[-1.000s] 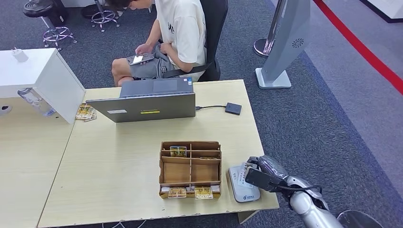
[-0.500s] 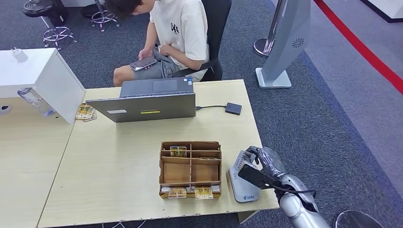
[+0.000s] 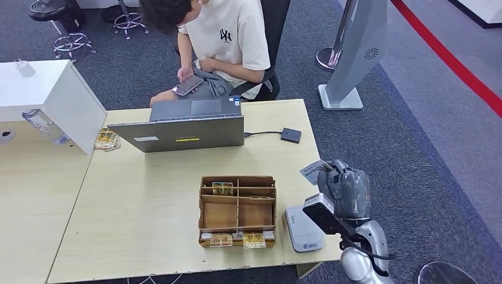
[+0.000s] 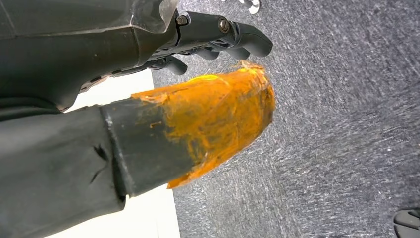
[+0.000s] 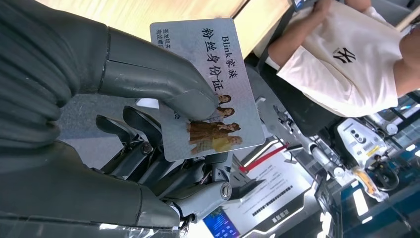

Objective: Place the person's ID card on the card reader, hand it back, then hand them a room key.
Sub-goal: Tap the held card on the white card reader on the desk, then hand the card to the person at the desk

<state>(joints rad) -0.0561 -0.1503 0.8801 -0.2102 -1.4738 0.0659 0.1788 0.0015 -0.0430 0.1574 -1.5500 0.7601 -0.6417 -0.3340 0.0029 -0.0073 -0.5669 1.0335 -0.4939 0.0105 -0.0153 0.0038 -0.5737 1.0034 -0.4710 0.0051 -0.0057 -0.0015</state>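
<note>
- The right hand (image 3: 345,188) is raised off the table's (image 3: 148,213) near right corner and pinches the ID card (image 3: 312,171) between its thumb (image 5: 163,84) and darker fingers.
- The ID card (image 5: 213,84) is above the table edge, clear of the card reader (image 3: 302,231), its printed face with characters and a small group photo showing in the right wrist view.
- The card reader lies flat on the table just beside a cardboard organizer (image 3: 238,210) with small cards in its slots.
- The left hand (image 4: 218,39) hangs over grey carpet, fingers curled in with nothing in them; its thumb tip is wrapped in orange.
- A person (image 3: 225,41) sits behind a laptop (image 3: 183,130), looking at a phone (image 3: 188,85).
</note>
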